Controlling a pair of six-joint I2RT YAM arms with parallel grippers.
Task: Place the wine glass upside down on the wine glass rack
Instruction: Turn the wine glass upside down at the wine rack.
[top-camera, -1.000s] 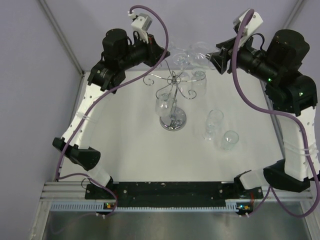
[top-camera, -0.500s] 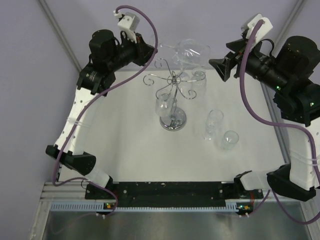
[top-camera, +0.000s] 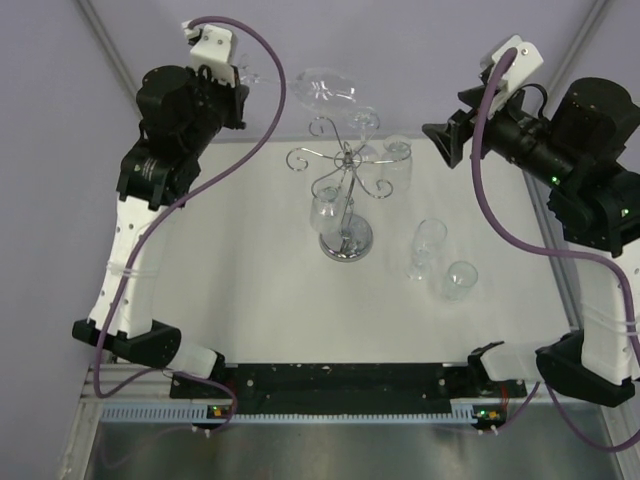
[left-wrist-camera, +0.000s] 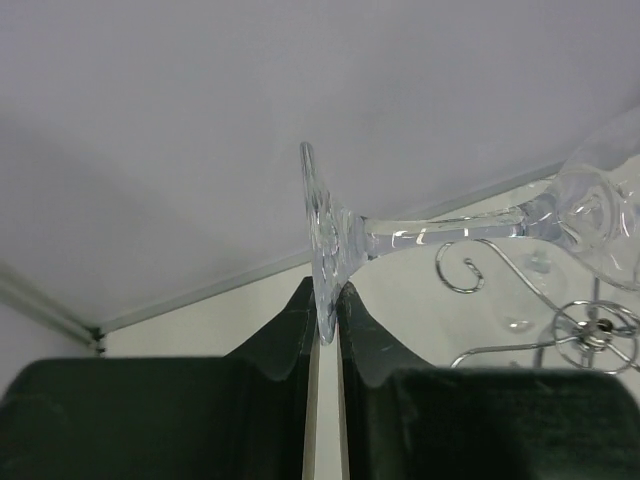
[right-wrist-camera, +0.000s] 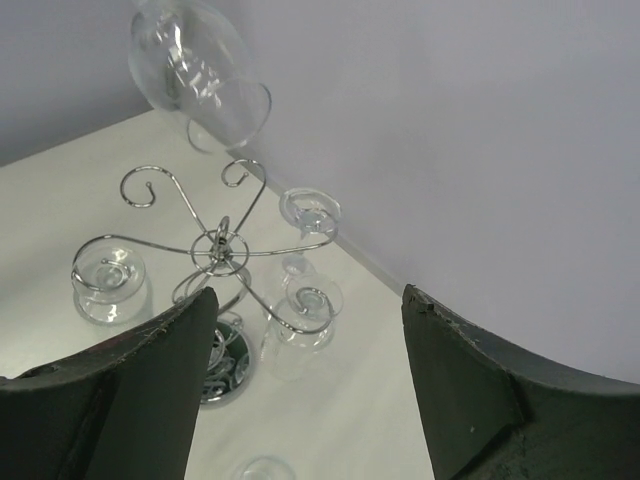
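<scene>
Above the far edge of the surface (top-camera: 250, 290), the left claw (left-wrist-camera: 325, 325) is clamping the wine glass (left-wrist-camera: 440, 230) by its foot, stem lying level, bowl pointing at the wine glass rack (top-camera: 345, 160); the right claw (top-camera: 447, 140) is gaping, empty.

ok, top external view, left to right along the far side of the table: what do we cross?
Black left gripper, shut on the foot of the glass → clear wine glass, held lying sideways → shiny chrome wire rack → black right gripper, open and empty. The loose glasses on the table stand nearer the middle, so they are left out.
</scene>
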